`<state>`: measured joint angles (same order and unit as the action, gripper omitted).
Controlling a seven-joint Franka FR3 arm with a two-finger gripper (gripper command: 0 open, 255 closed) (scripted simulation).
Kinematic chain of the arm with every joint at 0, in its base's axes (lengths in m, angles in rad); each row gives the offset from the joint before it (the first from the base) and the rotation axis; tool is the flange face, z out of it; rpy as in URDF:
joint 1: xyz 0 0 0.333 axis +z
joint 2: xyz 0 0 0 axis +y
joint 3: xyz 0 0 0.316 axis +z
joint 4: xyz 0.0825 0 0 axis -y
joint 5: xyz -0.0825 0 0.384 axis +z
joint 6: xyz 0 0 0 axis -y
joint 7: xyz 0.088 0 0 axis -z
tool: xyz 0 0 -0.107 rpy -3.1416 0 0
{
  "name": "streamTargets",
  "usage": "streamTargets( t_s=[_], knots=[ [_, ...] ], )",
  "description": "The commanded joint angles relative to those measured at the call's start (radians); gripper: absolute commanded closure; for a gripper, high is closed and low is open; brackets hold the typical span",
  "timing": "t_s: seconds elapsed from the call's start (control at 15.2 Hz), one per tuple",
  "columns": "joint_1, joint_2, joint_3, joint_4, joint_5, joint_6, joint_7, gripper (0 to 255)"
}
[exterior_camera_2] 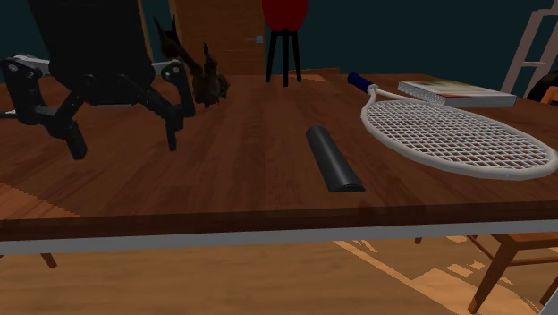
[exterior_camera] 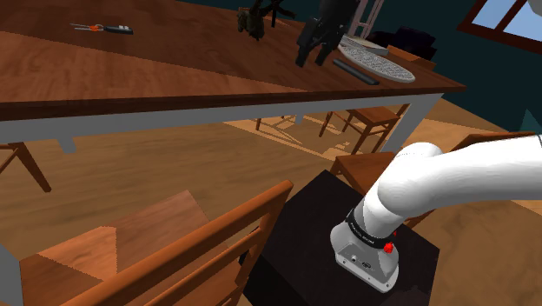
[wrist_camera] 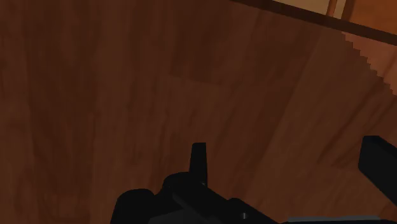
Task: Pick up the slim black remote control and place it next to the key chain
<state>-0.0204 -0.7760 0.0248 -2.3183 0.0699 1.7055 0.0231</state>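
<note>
One black remote control: laid at frame centre, long axis front-to-back.
Gripper: seen at frame's upper left, spread wide, empty.

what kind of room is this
Probably a dining room in a house: a long brown wooden table, a brown wooden chair beside it, a wood plank floor and a dark-framed window.

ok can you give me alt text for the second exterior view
A slim black remote lies on a wooden table near its front edge, with a white-framed tennis racket beside it toward the view's right. The open black gripper hangs over the table at the left, apart from the remote.
</note>
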Motion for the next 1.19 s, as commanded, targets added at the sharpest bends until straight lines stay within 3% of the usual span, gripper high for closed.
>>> streamTargets(
  t_s=[0.0,1.12],
  knots=[
    [0.0,0.0,0.0,0.0,0.0,0.0,0.0,0],
    [-0.21,0.04,-0.26,0.038,-0.225,0.07,-0.135,0]
  ],
)
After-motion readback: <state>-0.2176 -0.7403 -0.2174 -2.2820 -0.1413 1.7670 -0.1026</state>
